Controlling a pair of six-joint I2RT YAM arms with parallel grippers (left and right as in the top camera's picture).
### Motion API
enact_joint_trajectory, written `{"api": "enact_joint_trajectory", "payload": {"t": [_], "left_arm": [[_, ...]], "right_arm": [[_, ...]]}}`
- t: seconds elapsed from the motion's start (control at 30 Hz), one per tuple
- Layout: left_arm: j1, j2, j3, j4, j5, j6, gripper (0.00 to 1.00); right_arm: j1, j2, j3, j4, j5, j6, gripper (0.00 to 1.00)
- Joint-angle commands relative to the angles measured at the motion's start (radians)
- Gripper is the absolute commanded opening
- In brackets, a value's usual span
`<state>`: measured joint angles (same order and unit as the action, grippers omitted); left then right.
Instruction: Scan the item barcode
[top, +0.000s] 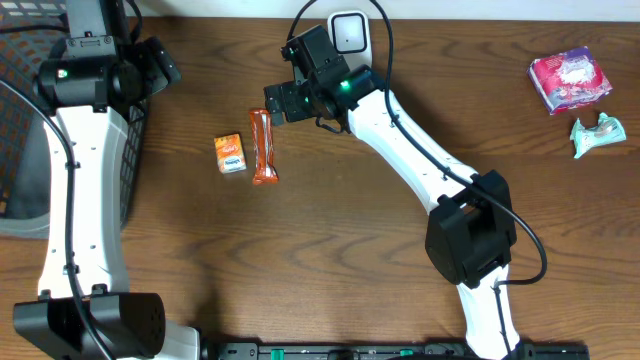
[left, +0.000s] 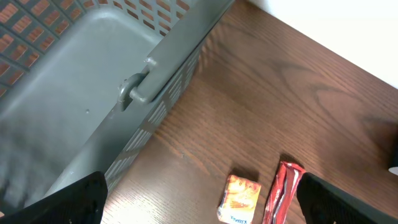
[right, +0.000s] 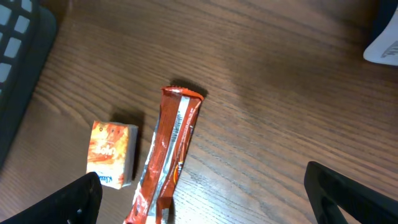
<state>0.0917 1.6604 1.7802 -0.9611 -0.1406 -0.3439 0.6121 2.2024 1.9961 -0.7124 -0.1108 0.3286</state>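
Black fingertips (right: 81, 199) of the right jaws stand spread wide with nothing between them, hanging over bare wood. The red snack bar (right: 166, 152) lies flat on the table (top: 350, 230) just below and ahead of them, not touched. Its silver seam strip faces up, its crimped end is nearest the jaws, and its long axis is slightly tilted. No barcode can be read on it from any view. An orange carton (right: 112, 154) sits just beside the bar on the basket side, lying flat, close to it but apart. In the overhead view the right arm (top: 420, 160) reaches diagonally across the table, its wrist by the bar's far end. A white device (top: 348, 32) with a rounded square face stands at the table's back edge right behind that wrist. The left jaws are also spread wide and empty, dark fingertips (left: 62, 199) at the frame's lower corners. They hover near the right-hand wall of the grey basket (left: 74, 93), with the bar and carton in sight beyond. The basket sits at the table's left end, and its moulded handle shows on the rim. Far off at the right end lie a pink packet (top: 570, 80) and, just beside it, a crumpled pale green wrapper (top: 597, 133), both well apart from the bar.
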Motion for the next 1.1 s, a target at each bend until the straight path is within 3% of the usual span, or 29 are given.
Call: {"api": "enact_joint_trajectory", "payload": {"t": [0.0, 0.73, 0.93, 1.07], "left_arm": [[0.014, -0.013, 0.006, -0.003, -0.021, -0.010, 0.98], [0.014, -0.013, 0.006, -0.003, -0.021, -0.010, 0.98], [0.014, -0.013, 0.006, -0.003, -0.021, -0.010, 0.98], [0.014, -0.013, 0.006, -0.003, -0.021, -0.010, 0.98]], "right_arm": [[0.011, 0.004, 0.004, 0.003, 0.015, 0.000, 0.99], [0.025, 0.018, 0.004, 0.054, 0.015, 0.000, 0.99], [0.040, 0.054, 0.004, 0.076, 0.013, 0.032, 0.84], [0.055, 0.092, 0.004, 0.101, 0.004, 0.049, 0.83]]}}
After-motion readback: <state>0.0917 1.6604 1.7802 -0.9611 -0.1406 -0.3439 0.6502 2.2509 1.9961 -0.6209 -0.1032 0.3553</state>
